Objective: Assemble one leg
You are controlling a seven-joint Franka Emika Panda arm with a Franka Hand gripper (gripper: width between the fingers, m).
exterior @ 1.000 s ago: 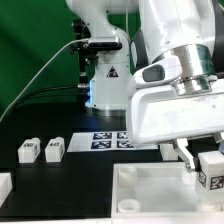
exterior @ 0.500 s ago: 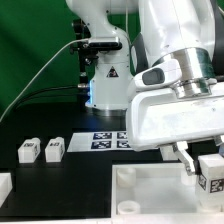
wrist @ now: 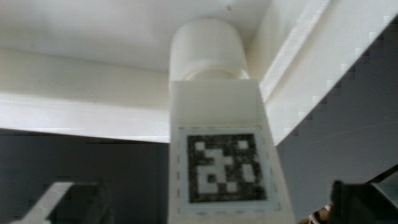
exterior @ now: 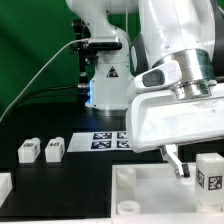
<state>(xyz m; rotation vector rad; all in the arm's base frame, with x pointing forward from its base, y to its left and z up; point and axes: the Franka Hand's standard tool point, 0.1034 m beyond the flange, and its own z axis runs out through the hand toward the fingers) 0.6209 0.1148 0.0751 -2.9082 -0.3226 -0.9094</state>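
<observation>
A leg (exterior: pixel 210 174), a chunky white post with a black-and-white tag, stands upright on the right corner of the large white square part (exterior: pixel 150 192), at the exterior view's right. My gripper (exterior: pixel 200 165) is low around it and open. One dark finger (exterior: pixel 177 163) stands clear of the leg's left side; the other finger is hidden. In the wrist view the leg (wrist: pixel 222 130) fills the middle, tag facing the camera, its round end against the white part. My gripper (wrist: pixel 210 205) has both fingertips spread wide, with gaps on each side of the leg.
Two more legs (exterior: pixel 28 151) (exterior: pixel 53 148) stand side by side on the black table at the exterior view's left. The marker board (exterior: pixel 105 141) lies behind the square part. Another white piece (exterior: pixel 5 186) sits at the lower left edge. The robot base (exterior: pixel 105 70) stands behind.
The visible finger has moved away from the leg toward the exterior view's left. The leg has sunk slightly and now stands free.
</observation>
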